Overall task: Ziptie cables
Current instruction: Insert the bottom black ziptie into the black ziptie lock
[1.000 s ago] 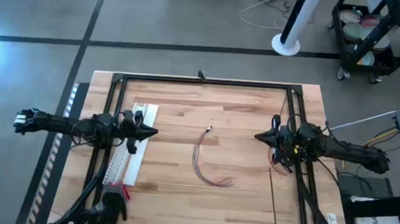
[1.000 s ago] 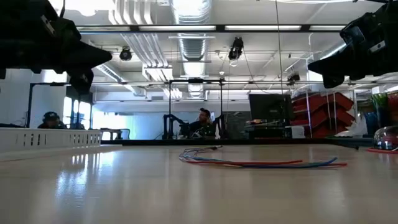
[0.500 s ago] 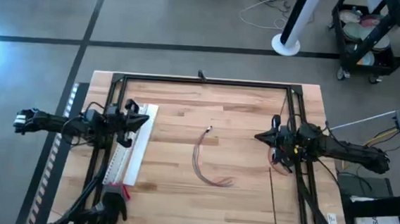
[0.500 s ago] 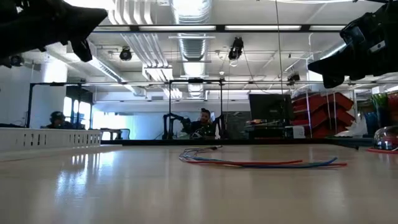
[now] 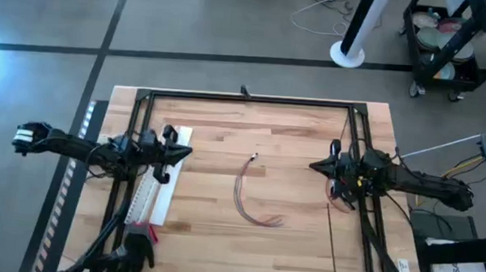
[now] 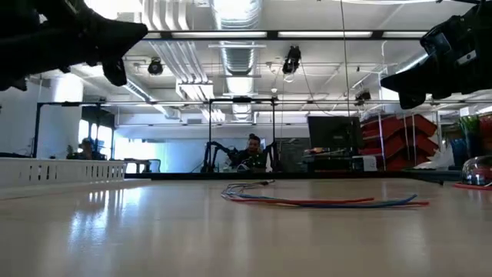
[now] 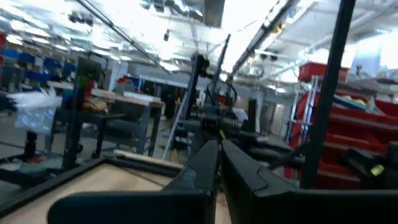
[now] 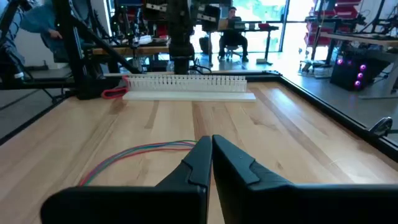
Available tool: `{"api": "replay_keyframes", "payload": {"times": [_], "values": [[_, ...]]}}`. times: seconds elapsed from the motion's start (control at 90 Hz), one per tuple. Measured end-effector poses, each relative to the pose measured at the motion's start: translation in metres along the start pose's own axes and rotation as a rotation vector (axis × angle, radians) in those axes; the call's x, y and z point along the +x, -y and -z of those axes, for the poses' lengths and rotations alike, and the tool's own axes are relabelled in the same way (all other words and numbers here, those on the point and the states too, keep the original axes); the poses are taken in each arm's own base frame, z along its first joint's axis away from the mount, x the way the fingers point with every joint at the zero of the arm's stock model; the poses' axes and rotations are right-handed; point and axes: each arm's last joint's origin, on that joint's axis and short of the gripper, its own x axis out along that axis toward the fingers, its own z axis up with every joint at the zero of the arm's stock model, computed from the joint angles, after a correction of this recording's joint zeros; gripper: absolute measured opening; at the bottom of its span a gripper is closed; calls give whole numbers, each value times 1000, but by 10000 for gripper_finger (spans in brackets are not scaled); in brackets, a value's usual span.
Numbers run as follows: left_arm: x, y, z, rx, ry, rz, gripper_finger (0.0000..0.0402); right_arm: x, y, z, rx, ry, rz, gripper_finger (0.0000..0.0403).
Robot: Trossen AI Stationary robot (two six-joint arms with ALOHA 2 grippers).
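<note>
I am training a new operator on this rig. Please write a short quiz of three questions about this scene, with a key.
1. True or false: the cables are held by a gripper.
2. Which gripper hangs over the white strip? A) left gripper B) right gripper
3. Fill in: both grippers' fingers are ____.

Key:
1. False. They lie loose on the table, between the two arms.
2. A.
3. Shut, as both wrist views show.
</note>
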Motion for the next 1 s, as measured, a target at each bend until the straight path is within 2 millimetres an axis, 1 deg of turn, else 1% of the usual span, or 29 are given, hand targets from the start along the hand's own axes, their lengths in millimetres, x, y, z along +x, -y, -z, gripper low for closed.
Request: {"api": "replay_keyframes", "payload": {"times": [0.178,0.267,0.367,0.489,0.656,0.844,1.0], "values": [[9,-2,15,-34,-67,5,20,0,0,0,-1,-1,0,3],[20,-1,21,-53,-122,-3,37,0,0,0,0,-1,0,3],[40,2,24,-47,-164,7,63,0,0,0,0,0,0,2],[67,3,33,-20,-235,16,98,0,0,0,-1,0,0,2],[99,2,53,-2,-373,-18,138,0,0,0,-1,-1,0,2],[134,0,76,-2,-443,-103,158,0,0,0,0,0,0,2],[154,-6,98,8,-527,-247,162,0,0,-1,-4,15,1,2]]}}
